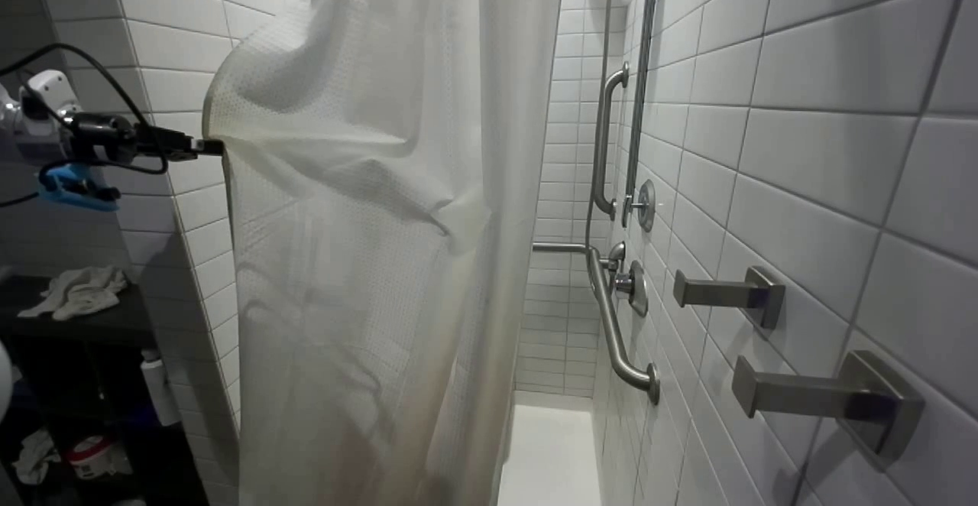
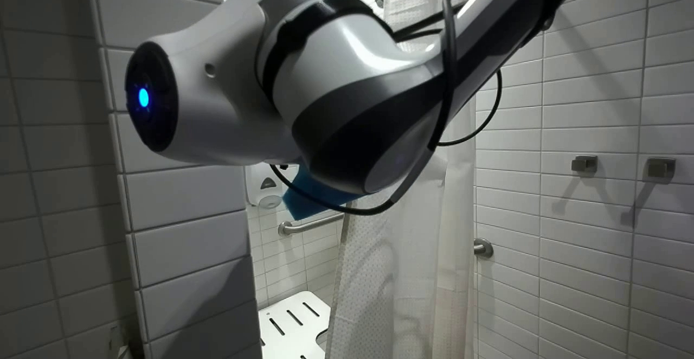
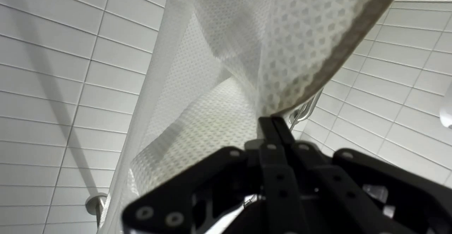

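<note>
In an exterior view, the robot arm [image 1: 42,139] comes from the left to the jaws, with a blue part [image 1: 80,186] just under it. To the left of the jaws and lower than them, a crumpled white cloth [image 1: 80,292] lies on top of a dark shelf unit [image 1: 76,328]; a tub with a red rim [image 1: 95,458] and a white bottle [image 1: 159,390] are placed further below. The jaws themselves are pressed together, clamped on the edge of the white shower curtain [image 1: 367,223]. In the wrist view, the fabric is caught just at the fingertips [image 3: 267,128], and its darker border [image 3: 348,46] runs upward from them. From the jaws the curtain spreads to the right, with creases which begin at the gripped place, and it hangs also below them. More to the right, well apart from the jaws, there are a vertical grab bar [image 1: 600,139], a bent grab bar [image 1: 610,322] at a lower level, and two square metal holders [image 1: 710,293], all fixed on the tiled wall [image 1: 840,147].
</note>
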Controlling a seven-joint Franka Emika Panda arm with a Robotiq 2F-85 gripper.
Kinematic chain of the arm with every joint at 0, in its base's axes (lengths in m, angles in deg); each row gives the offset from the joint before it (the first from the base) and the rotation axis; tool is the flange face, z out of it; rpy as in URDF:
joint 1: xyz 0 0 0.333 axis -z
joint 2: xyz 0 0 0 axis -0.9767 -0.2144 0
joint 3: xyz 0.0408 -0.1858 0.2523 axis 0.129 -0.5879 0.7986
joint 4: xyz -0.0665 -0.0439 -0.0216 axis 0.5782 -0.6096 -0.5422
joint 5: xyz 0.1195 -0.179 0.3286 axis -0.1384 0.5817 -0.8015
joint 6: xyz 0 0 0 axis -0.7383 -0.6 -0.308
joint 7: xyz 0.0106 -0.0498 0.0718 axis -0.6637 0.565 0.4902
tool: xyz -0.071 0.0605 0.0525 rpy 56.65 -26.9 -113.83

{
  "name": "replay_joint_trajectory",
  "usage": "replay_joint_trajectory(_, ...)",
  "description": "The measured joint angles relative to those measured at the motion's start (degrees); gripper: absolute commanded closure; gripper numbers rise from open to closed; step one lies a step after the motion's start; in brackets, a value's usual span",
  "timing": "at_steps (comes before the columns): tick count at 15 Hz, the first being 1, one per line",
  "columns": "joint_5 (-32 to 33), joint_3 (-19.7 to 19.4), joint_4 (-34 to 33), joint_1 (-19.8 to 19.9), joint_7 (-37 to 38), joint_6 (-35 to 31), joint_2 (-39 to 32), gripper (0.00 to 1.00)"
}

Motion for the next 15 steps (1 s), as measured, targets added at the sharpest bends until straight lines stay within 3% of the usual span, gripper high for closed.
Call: replay_joint_trajectory(15, 6.4, 2.8, 3.3, -3.0, 3.6, 5.7, -1.8, 0.99)
